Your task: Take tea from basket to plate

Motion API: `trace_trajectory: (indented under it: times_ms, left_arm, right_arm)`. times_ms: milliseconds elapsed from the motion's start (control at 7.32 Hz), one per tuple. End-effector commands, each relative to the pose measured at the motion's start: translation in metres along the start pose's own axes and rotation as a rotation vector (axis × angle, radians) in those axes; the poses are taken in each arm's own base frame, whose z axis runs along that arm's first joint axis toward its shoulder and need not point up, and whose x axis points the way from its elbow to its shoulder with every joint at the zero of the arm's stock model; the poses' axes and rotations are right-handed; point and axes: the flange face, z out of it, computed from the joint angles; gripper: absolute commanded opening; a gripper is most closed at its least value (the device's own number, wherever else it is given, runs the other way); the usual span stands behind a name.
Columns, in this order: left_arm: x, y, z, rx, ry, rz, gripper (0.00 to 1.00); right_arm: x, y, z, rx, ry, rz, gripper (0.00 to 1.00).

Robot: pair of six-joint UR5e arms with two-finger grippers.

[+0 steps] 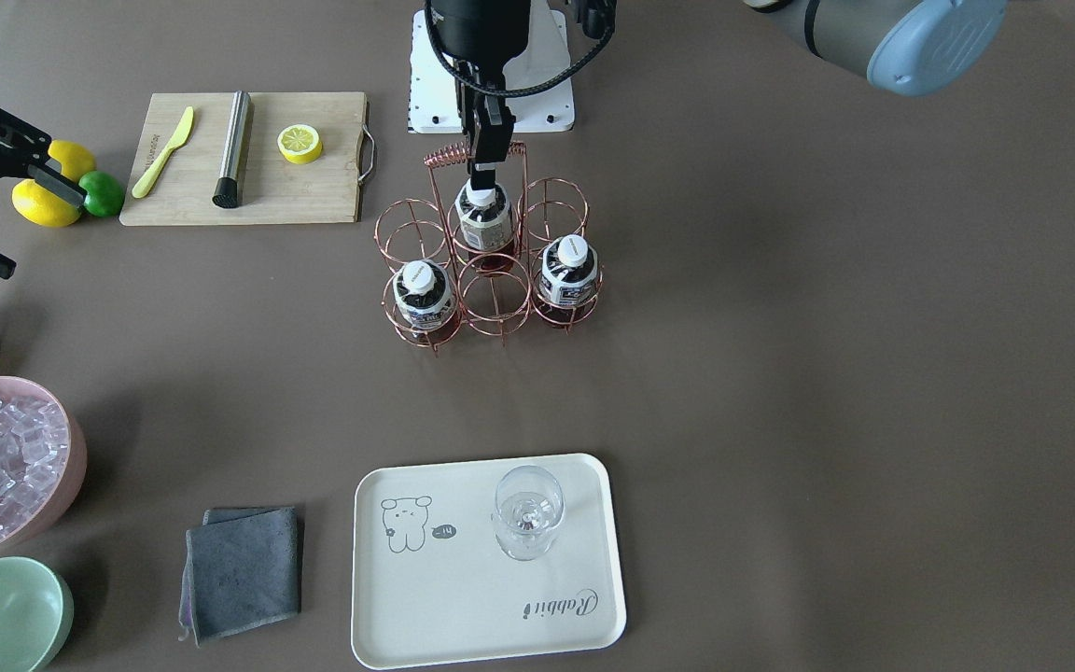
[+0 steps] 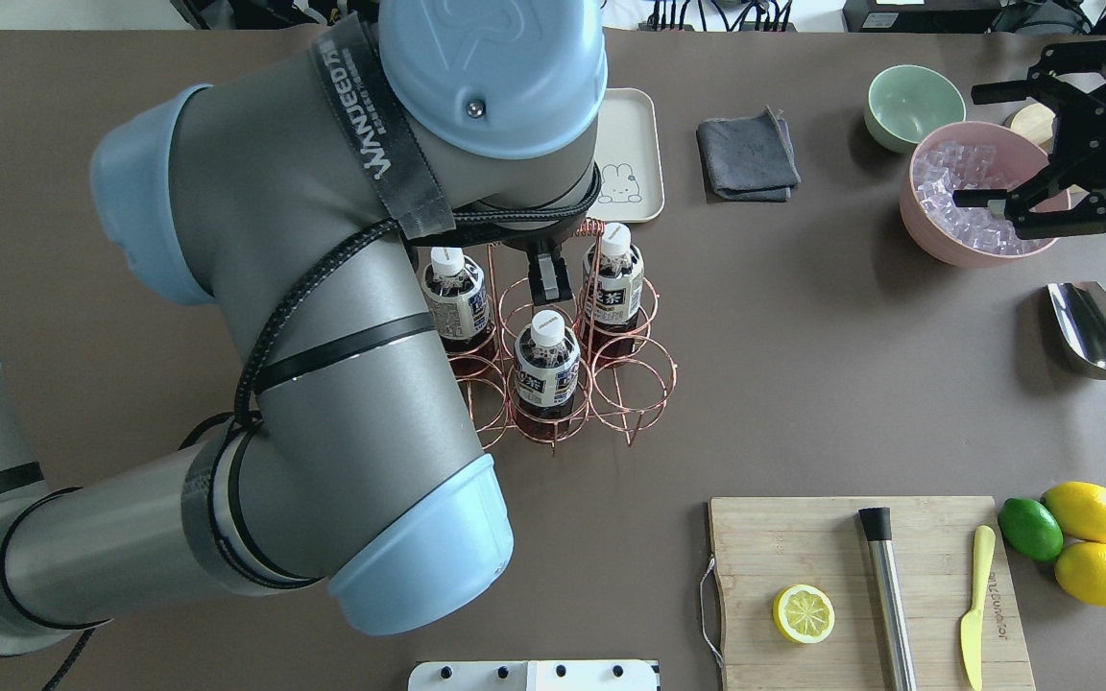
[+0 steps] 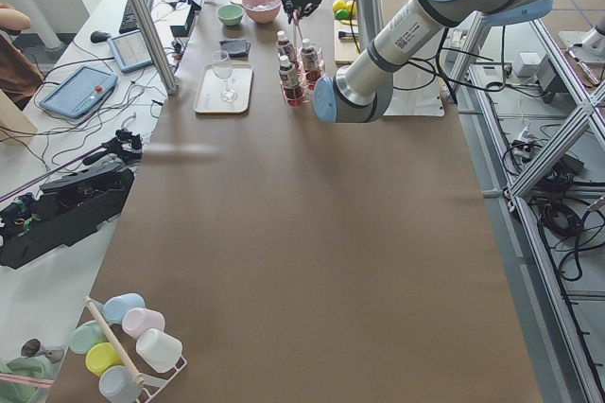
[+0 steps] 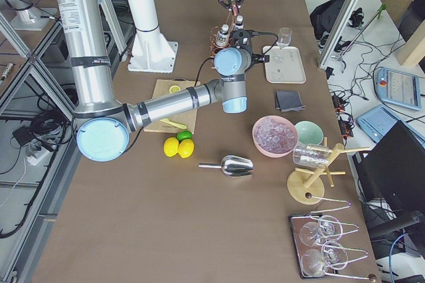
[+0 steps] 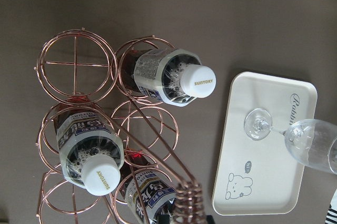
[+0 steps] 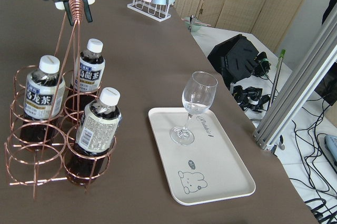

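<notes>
Brown tabletop (image 1: 780, 327): the tea (image 1: 484, 222) stands upright in the copper wire basket (image 1: 449, 154), middle ring nearest the robot. Left gripper (image 1: 485, 170) hangs just above its cap (image 1: 481, 195), jaws closed on the basket's coiled handle; the grasp looks straight down.

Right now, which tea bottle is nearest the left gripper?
The tea in the basket's robot-side middle ring, just below the left gripper; the other two bottles stand in the far row's corners.

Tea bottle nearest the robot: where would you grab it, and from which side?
Grip the tea bottle by its white cap and neck, from straight above. It stands upright and the basket's wire rings enclose its body, leaving only the top free. Stay clear of the coiled handle beside it.
</notes>
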Motion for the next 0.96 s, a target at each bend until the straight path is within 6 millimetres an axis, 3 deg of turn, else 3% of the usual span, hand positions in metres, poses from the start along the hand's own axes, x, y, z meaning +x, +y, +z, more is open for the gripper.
trace_trajectory:
  times_ms: [0, 273, 410, 546, 820]
  left_arm:
    - [-0.001, -0.003, -0.003, -0.010, 0.008, 0.000, 0.00]
    - [-0.013, -0.003, 0.010, 0.007, -0.010, 0.010, 0.00]
    - [-0.019, -0.003, 0.015, 0.014, -0.018, 0.016, 0.00]
    - [-0.019, -0.003, 0.011, 0.006, -0.015, 0.017, 0.00]
    - [-0.019, -0.004, 0.006, -0.003, -0.014, 0.016, 0.00]
  right_arm:
    - [-0.005, -0.037, 0.035, 0.063, -0.045, 0.256, 1.00]
    - [-0.048, -0.005, 0.085, 0.247, -0.077, 0.427, 1.00]
    - [-0.064, 0.001, 0.100, 0.285, -0.085, 0.440, 1.00]
    - [-0.073, -0.002, 0.107, 0.304, -0.093, 0.444, 1.00]
    - [-0.076, -0.031, 0.124, 0.361, -0.107, 0.437, 1.00]
